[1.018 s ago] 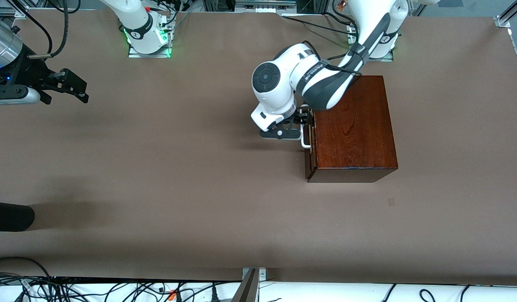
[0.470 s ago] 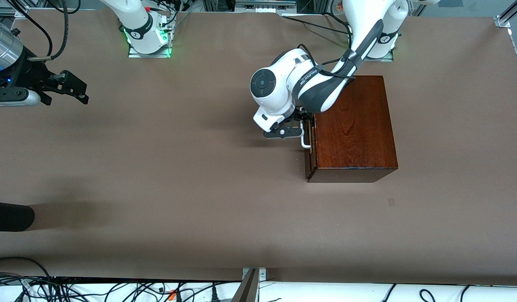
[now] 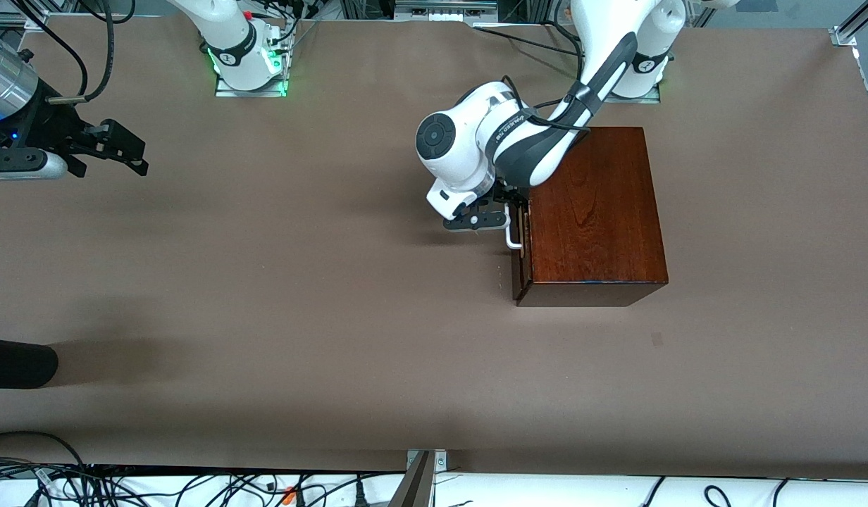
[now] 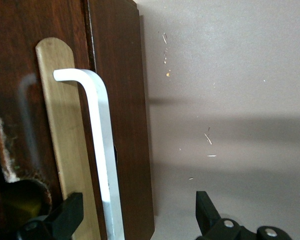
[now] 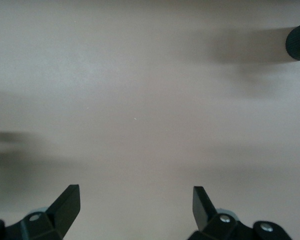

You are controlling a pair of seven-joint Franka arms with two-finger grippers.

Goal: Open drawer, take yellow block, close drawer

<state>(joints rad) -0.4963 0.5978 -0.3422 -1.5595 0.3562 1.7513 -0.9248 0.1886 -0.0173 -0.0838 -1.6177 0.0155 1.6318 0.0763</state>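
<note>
Nearest the front camera you have bare brown table (image 3: pixel 335 317). Farther from that camera, toward the left arm's end, sits the wooden box (image 3: pixel 594 215), its drawer (image 3: pixel 520 271) facing the right arm's end of the table and looking shut or nearly so. The white handle (image 3: pixel 513 239) stands just off the drawer front.

Your left gripper (image 3: pixel 508 204) is in front of the drawer at the handle. In the left wrist view its fingers (image 4: pixel 70 215) are spread wide on either side of the handle (image 4: pixel 102 150), gripping nothing.

You can see a bit of the yellow block through the hole in the drawer front in the left wrist view.

Your right gripper (image 3: pixel 127 148) waits over bare table at the right arm's end, its fingers (image 5: pixel 67 202) apart and empty.
</note>
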